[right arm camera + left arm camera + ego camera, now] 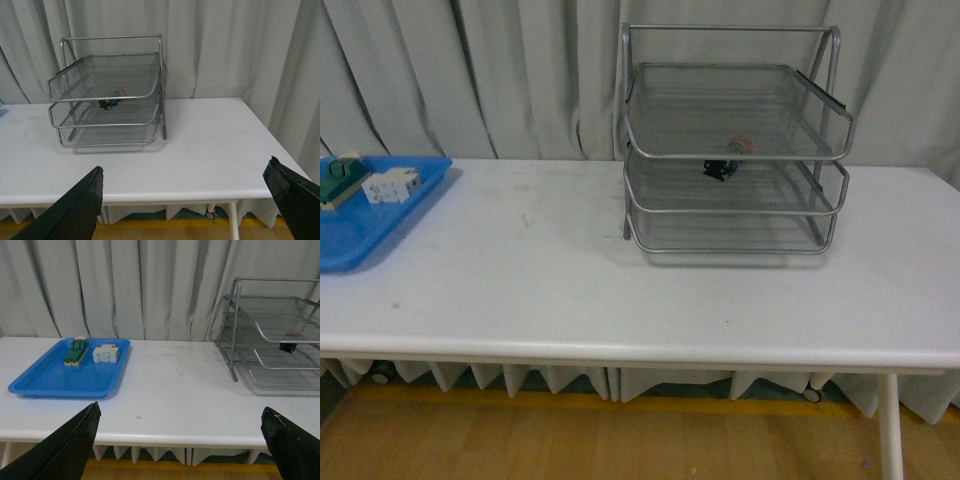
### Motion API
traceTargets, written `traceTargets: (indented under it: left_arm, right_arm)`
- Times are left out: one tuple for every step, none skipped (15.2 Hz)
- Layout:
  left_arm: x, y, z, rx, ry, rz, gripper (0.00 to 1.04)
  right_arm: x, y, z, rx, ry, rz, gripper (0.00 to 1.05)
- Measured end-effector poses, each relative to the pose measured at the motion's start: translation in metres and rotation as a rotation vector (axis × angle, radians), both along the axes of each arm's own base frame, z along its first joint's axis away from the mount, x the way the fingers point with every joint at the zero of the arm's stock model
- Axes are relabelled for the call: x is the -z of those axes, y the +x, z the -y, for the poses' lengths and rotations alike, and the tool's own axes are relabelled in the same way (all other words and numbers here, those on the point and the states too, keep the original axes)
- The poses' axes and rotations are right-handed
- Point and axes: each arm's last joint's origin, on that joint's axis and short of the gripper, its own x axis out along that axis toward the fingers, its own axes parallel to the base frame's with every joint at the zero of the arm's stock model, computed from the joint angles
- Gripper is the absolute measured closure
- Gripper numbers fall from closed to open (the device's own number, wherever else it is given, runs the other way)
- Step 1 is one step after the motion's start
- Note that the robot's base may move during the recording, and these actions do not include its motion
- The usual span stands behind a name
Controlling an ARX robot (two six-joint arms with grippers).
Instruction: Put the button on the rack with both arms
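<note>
Left gripper [180, 440] and right gripper [182, 200] both stand with jaws spread wide, holding nothing, each poised off the table's [620, 300] front edge. The button [725, 163] lies on the middle tier of the rack [730, 140], well behind that tier's front lip, red cap just under the top tier. The rack stands toward the table's rear. Broad bare tabletop separates it from the blue tray [365, 225] at the left edge, which carries a green switch [76, 351] and a white component [106, 353].
</note>
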Motion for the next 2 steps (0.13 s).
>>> traceTargets:
  left_arm:
    - [0.0000,0.0000,0.0000,0.000,0.000,0.000,0.07]
    - [0.0000,0.0000,0.0000,0.000,0.000,0.000,0.07]
  right_arm:
    - [0.0000,0.0000,0.0000,0.000,0.000,0.000,0.06]
    - [0.0000,0.0000,0.0000,0.000,0.000,0.000,0.06]
